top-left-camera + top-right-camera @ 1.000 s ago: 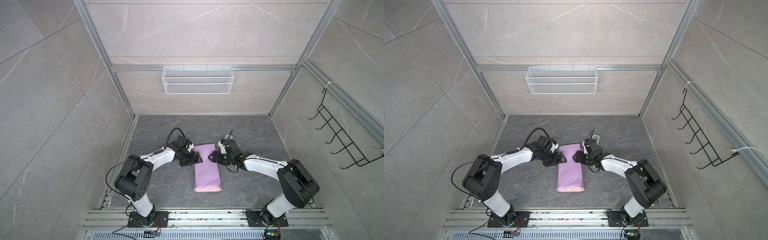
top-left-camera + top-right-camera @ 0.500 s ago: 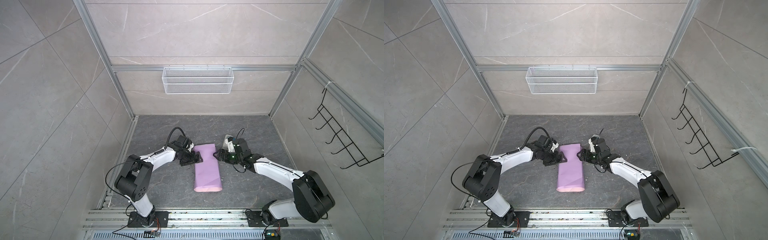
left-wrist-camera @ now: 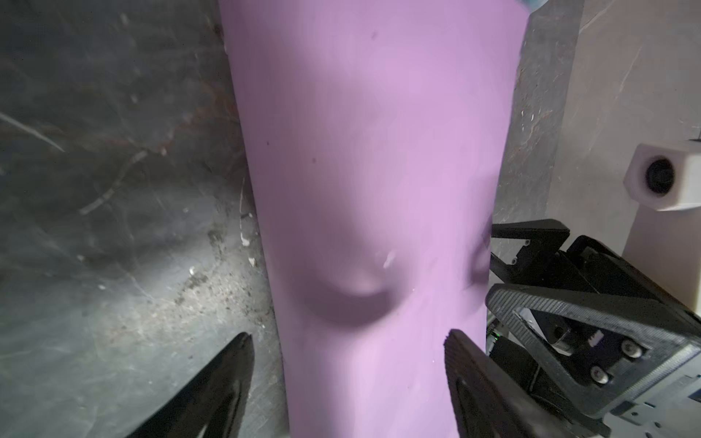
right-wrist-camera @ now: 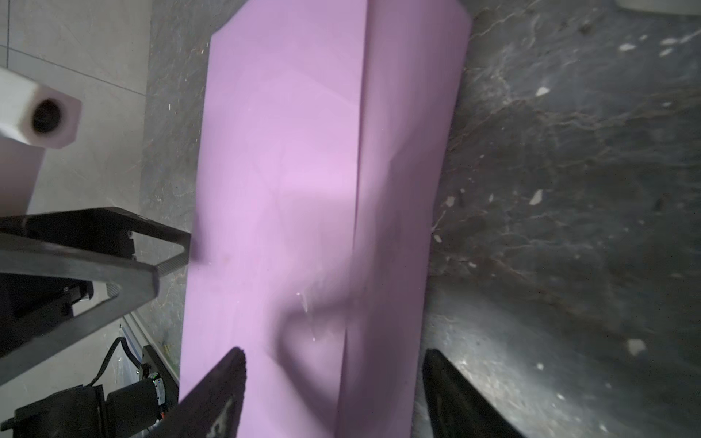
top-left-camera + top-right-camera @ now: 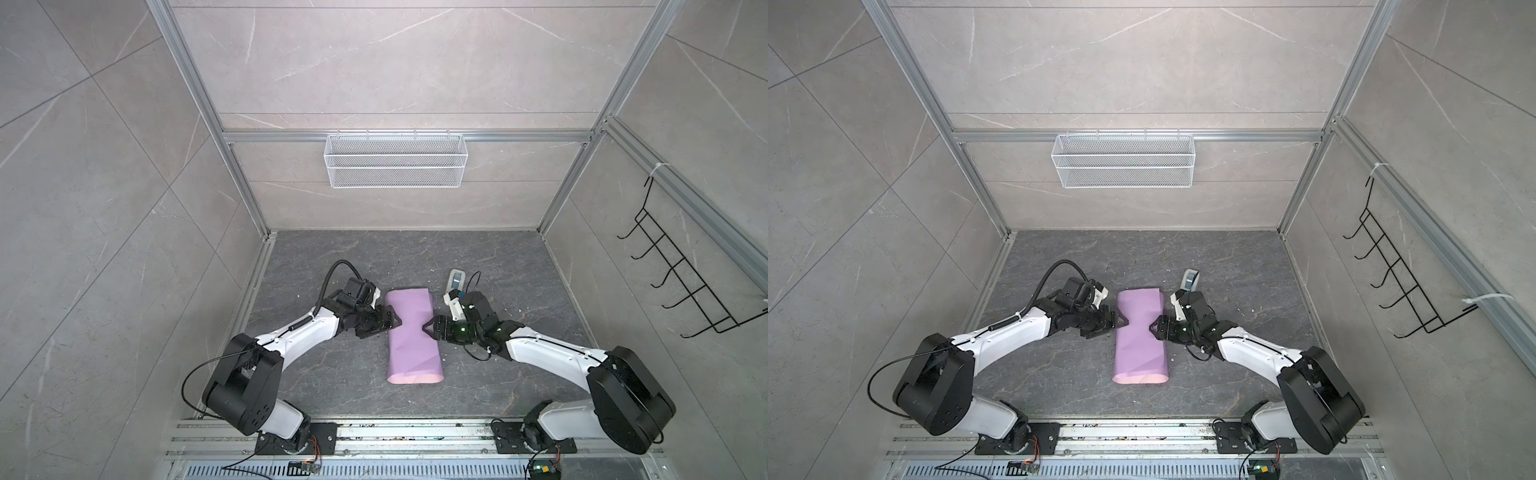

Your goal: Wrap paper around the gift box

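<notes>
The paper (image 5: 412, 338) (image 5: 1140, 340) lies lilac side out as a long wrapped bundle on the dark floor, its long edges nearly straight. The gift box is hidden, presumably inside it. My left gripper (image 5: 394, 322) (image 5: 1121, 322) is open at the bundle's left edge, near the middle of its length. In the left wrist view the paper (image 3: 371, 151) runs under the left gripper (image 3: 349, 337). My right gripper (image 5: 428, 328) (image 5: 1154, 328) is open at the opposite edge, facing the left one. In the right wrist view the paper (image 4: 303, 151) lies beneath the right gripper (image 4: 333, 352). A seam runs along the bundle.
A small grey-white tape dispenser (image 5: 456, 281) (image 5: 1190, 279) stands just behind the right wrist. A white wire basket (image 5: 395, 166) hangs on the back wall. A black hook rack (image 5: 685, 286) is on the right wall. Small scraps dot the floor.
The right arm's elbow has swung out to the right and its gripper has slid a little nearer along the paper's right edge, uncovering the tape dispenser. The left gripper has barely moved.
</notes>
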Available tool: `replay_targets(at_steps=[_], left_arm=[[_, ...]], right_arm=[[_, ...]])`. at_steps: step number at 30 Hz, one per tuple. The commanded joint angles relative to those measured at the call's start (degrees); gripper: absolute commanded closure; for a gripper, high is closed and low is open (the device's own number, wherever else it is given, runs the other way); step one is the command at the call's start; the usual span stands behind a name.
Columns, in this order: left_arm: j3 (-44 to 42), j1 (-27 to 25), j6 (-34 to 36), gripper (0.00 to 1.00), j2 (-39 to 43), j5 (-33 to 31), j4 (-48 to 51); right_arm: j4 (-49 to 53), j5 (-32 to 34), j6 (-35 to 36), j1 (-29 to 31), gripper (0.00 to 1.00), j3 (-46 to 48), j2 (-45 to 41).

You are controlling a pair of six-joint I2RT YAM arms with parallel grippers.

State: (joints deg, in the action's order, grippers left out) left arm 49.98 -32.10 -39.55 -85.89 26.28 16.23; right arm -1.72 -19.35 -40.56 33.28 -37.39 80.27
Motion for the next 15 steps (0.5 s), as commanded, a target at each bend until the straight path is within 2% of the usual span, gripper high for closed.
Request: replay_targets(at_steps=[1, 6, 15], left_arm=[[1.1, -0.5, -2.0, 0.25, -1.3, 4.3, -3.8], [4.2, -0.4, -1.7, 0.31, -5.2, 4.3, -4.5], [10.1, 2.1, -1.0, 0.31, -11.9, 3.3, -5.5]], right_arm=[[-4.3, -0.5, -3.1, 0.6, 0.28, -0.2, 2.1], [-6.8, 0.2, -4.9, 0.8, 0.34, -1.7, 5.1], [-5.6, 3.0, -2.1, -0.4, 0.38, -8.3, 10.1]])
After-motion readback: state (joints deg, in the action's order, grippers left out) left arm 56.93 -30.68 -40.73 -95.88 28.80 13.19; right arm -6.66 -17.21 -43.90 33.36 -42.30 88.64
